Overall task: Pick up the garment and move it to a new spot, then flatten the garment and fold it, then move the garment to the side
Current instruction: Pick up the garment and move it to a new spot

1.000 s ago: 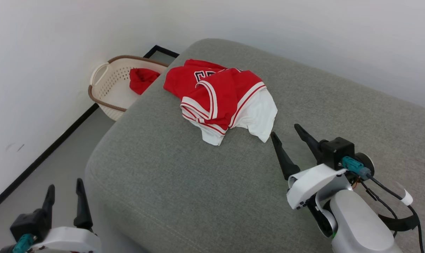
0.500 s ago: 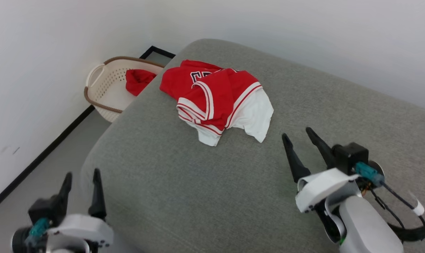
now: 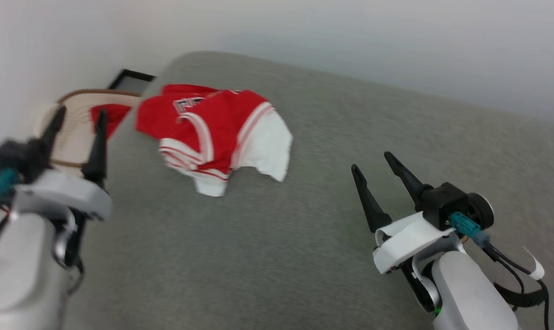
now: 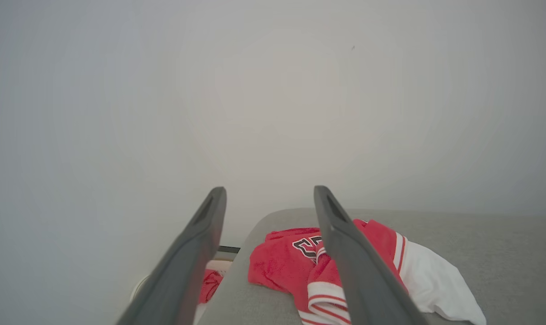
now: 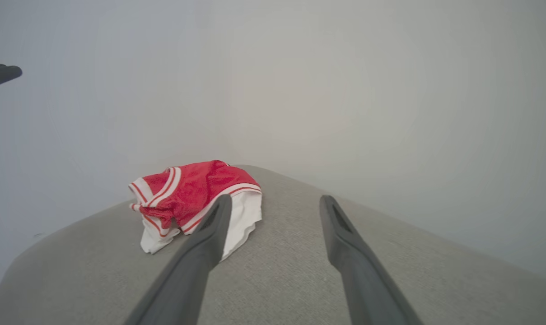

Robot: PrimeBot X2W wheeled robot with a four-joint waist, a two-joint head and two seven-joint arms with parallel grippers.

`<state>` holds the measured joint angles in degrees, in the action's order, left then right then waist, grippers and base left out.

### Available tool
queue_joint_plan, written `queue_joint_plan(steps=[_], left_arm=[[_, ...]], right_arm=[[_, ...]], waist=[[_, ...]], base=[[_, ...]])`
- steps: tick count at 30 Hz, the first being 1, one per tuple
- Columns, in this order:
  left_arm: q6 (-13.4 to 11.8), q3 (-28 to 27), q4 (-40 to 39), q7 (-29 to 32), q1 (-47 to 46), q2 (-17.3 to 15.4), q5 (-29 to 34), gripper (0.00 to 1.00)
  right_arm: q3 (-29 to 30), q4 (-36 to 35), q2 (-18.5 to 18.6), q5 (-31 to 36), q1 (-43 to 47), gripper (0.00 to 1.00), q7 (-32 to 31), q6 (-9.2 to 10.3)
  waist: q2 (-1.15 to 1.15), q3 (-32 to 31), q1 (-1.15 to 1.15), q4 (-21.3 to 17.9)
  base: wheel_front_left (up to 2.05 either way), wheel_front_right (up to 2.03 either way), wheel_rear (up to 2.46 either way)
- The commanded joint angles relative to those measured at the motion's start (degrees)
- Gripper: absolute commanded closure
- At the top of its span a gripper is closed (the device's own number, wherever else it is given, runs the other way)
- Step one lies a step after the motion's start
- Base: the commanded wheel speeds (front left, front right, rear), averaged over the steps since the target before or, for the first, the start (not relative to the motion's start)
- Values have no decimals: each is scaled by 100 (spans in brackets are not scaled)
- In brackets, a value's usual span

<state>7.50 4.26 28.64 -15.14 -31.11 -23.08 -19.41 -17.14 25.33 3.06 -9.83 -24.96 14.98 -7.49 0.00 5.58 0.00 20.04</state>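
Observation:
The garment (image 3: 215, 133), a red jersey with white sleeves and striped trim, lies crumpled near the far left corner of the grey cushion (image 3: 304, 238). It also shows in the left wrist view as the garment (image 4: 282, 266) and in the right wrist view as the garment (image 5: 196, 198). My left gripper (image 3: 80, 112) is raised at the left edge, open and empty, short of the garment. My right gripper (image 3: 371, 161) hovers open over the cushion to the garment's right, holding nothing.
A cream perforated basket (image 3: 73, 137) with a brown rim stands on the floor beyond the cushion's left corner, with a small red cloth (image 3: 107, 117) in it. White walls close in behind and to the left. The cushion has bare room in front and to the right.
The head camera has swung, shifting the whole scene left. My left arm has risen from the bottom edge to beside the basket. The right gripper stays open over the cushion.

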Motion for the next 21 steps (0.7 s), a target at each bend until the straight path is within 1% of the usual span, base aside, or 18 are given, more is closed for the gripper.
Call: queue_joint_plan(steps=[1,5,9,10,13,15,17,19,21], left_arm=[[-6,151,138,2,-230,-166,-135,0],[-5,766,824,101,-866,-703,-834,0],[-6,1420,1357,613,-1405,-1366,-1608,0],[-6,1518,1457,782,-1508,-1464,-1875,0],[-8,1788,1645,1295,-1772,-1909,-2566,0],[-7,2070,1586,1761,-1806,-2081,-3070,0],[-7,2368,1500,2261,-1772,-2390,-3470,0],[-7,2624,1394,2771,-1712,-2614,-3928,0],[-8,2833,1325,3182,-1705,-2866,-4238,0]], right_arm=[[-21,-70,-3,61,-52,0,26,0],[-64,-286,-15,5,-74,0,16,0],[-72,-518,-17,-45,-131,0,16,0],[-58,-571,-19,-70,-131,0,16,0],[-104,-726,-21,-128,-113,0,16,0],[-114,-806,-22,-157,-67,0,16,0],[-129,-864,-20,-188,-32,0,16,0],[-141,-947,-23,-205,-13,0,16,0],[-156,-1041,-22,-199,-6,0,16,0]], waist=[[0,998,0,-1257],[0,1241,0,-1750],[0,1454,0,-2188],[0,1498,0,-2279],[0,1630,0,-2546],[0,1701,0,-2687],[0,1782,0,-2831],[0,1891,0,-2956],[0,2020,0,-3065]], base=[[0,0,0],[0,0,0],[0,0,0],[0,0,0],[0,0,0],[0,0,0],[0,0,0],[0,0,0],[0,0,0]])
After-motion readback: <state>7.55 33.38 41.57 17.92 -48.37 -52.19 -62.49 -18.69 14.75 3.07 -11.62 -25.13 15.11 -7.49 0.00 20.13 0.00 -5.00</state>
